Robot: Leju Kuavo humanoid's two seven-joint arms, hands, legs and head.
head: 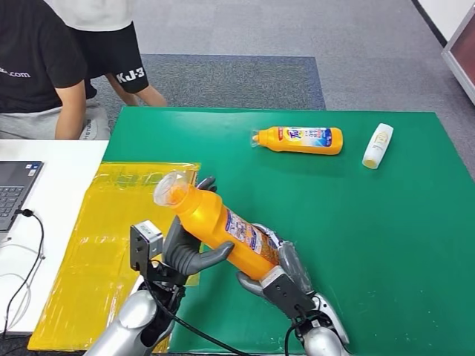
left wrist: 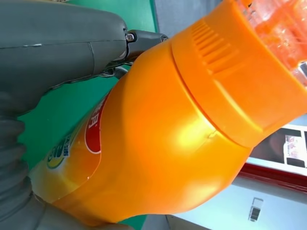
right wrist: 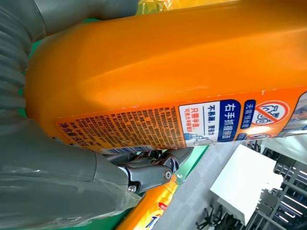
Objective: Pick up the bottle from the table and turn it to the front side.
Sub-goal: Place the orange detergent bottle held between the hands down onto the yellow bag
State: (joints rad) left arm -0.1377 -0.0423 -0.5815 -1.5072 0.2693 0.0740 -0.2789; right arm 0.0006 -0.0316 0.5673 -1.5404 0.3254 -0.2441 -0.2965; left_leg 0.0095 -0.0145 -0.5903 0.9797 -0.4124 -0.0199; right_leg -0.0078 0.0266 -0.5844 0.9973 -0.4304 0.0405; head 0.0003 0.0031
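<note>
Low in the centre of the head view, the orange bottle (head: pixel 221 226) is held tilted above the green table (head: pixel 364 245) — left hand (head: pixel 188 248) wrapped around its neck end, right hand (head: pixel 280 278) gripping its base. A second orange bottle (head: pixel 300 139) lies upper centre.

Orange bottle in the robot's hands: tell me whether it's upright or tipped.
Tipped. The orange bottle slants above the green table, clear cap up, held by left hand and right hand.
</note>
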